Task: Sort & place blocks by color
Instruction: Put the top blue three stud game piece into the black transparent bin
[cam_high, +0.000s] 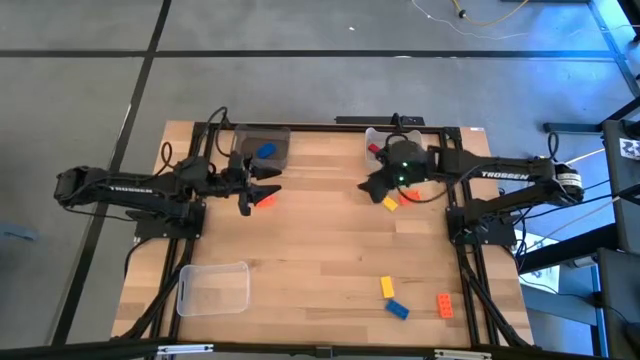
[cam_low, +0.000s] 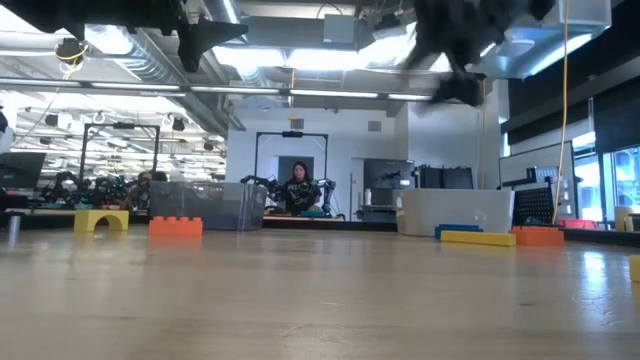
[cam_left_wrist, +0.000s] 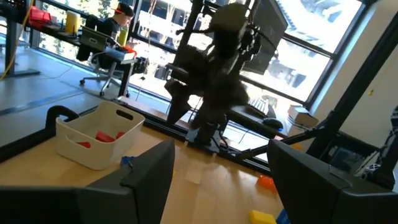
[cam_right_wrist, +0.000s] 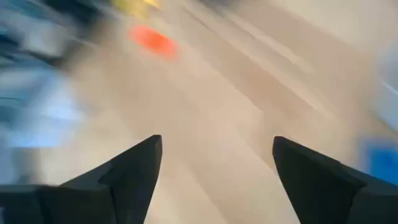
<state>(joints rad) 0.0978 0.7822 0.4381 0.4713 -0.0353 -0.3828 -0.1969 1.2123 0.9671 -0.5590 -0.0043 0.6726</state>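
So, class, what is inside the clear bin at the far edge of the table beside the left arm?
In the high view, the clear bin holds one blue block. Its tinted walls and the left arm's cables beside it may hide more, so I cannot rule out other blocks.

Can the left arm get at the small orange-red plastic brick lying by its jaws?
Probably yes: the left gripper hangs right over the orange-red brick, jaws open and empty, with a yellow arch block close beside it but nothing between jaws and brick.

"TROSSEN" on left arm (cam_high: 125, 186) and right arm (cam_high: 505, 175).
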